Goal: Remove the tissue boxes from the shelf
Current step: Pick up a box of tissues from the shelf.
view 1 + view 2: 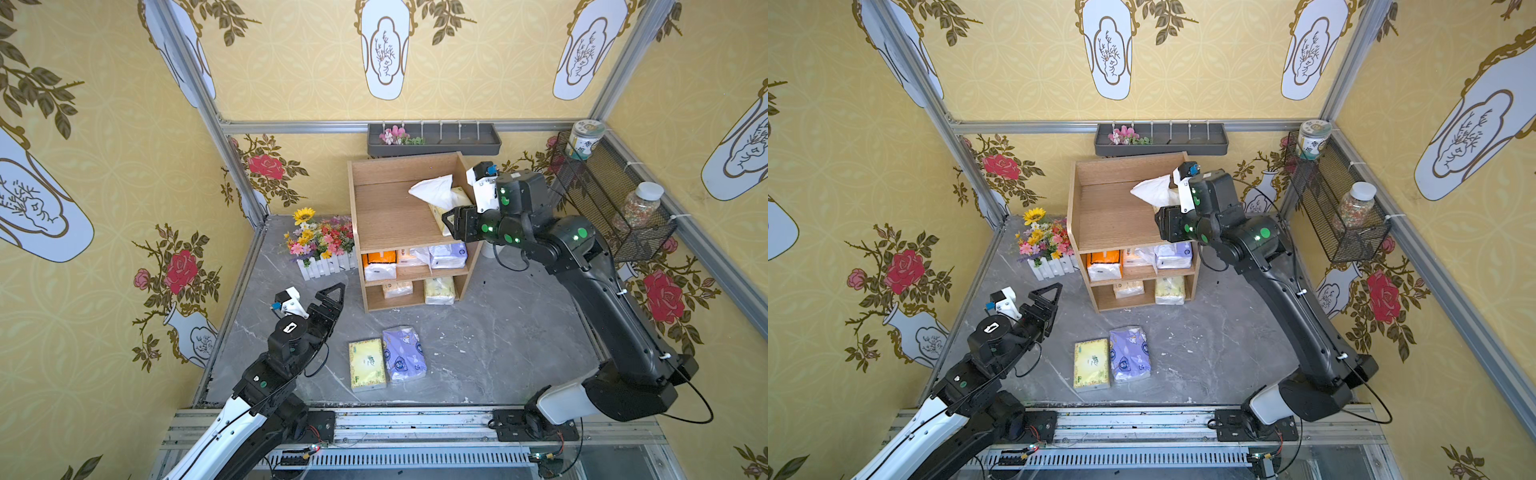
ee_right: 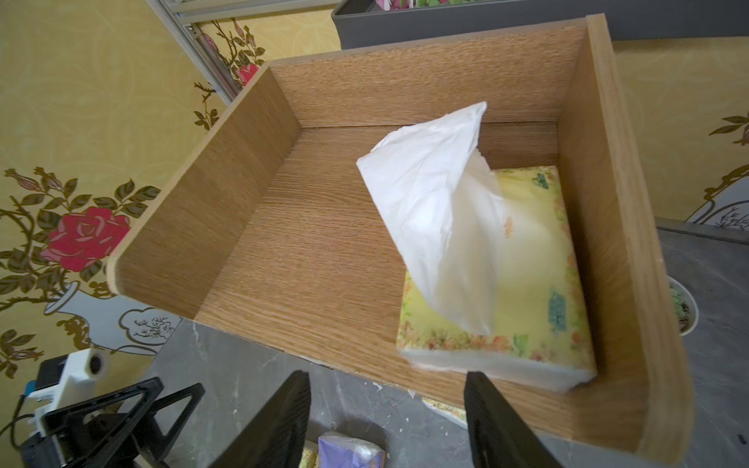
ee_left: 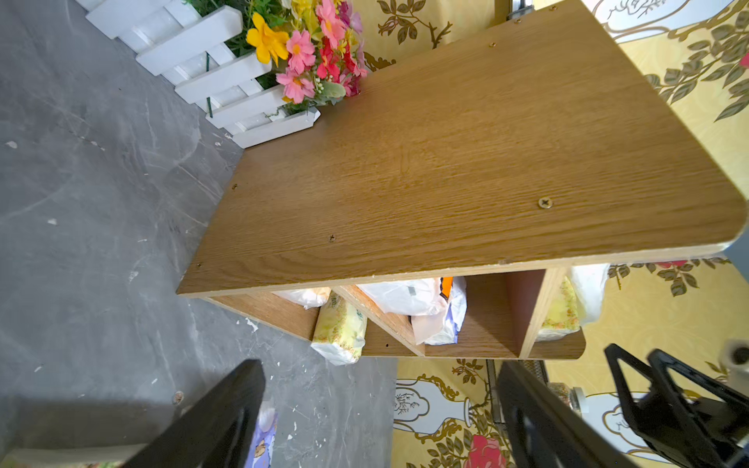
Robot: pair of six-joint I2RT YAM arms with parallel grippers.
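The right fingers (image 2: 279,421) stand spread just before the yellow tissue pack (image 2: 527,291) on the top tier of the shelf (image 2: 324,251), seemingly not touching it, while the left fingers (image 3: 219,421), also spread, hover empty over the desk (image 1: 498,332).

Bright diffuse light, soft shadows. Top views bowed at edges. Yellow-green tissue pack (image 2: 527,263) was blurred at right wrist.

A robot lab cell dressed as a home: floral wallpaper (image 1: 291,75) on aluminium framing (image 1: 291,126), a marble-look floor (image 1: 498,332), a fenced flower planter (image 1: 322,253) ahead of the left gripper (image 1: 332,297), and a slotted mounting rail (image 1: 415,424) behind it.
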